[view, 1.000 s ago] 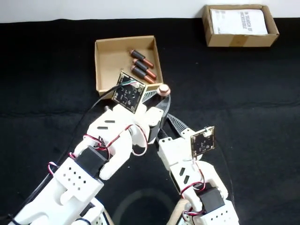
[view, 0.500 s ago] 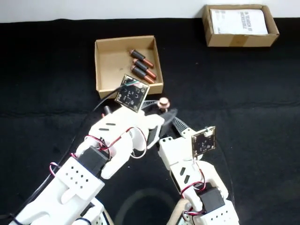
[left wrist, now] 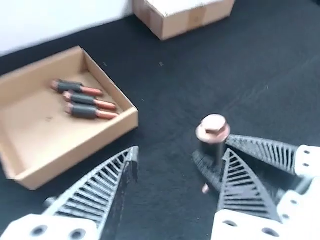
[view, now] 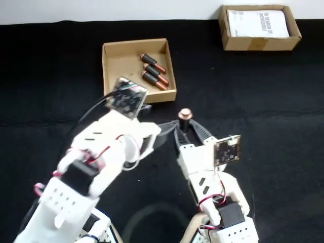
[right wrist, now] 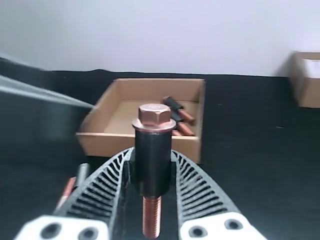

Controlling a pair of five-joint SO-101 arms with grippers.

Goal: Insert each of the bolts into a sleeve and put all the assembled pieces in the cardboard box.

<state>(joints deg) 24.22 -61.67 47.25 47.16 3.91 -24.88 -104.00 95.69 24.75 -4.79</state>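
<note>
Right gripper: clamped on the black sleeve, held upright above the table, with the bolt through it, head up.
Left gripper: jaws spread wide, holding nothing, just beside the right one.
Cardboard box: beyond both grippers, with three assembled pieces lying side by side inside.
Black table: possibly a loose bolt near the left gripper, too blurred to be sure.
</note>
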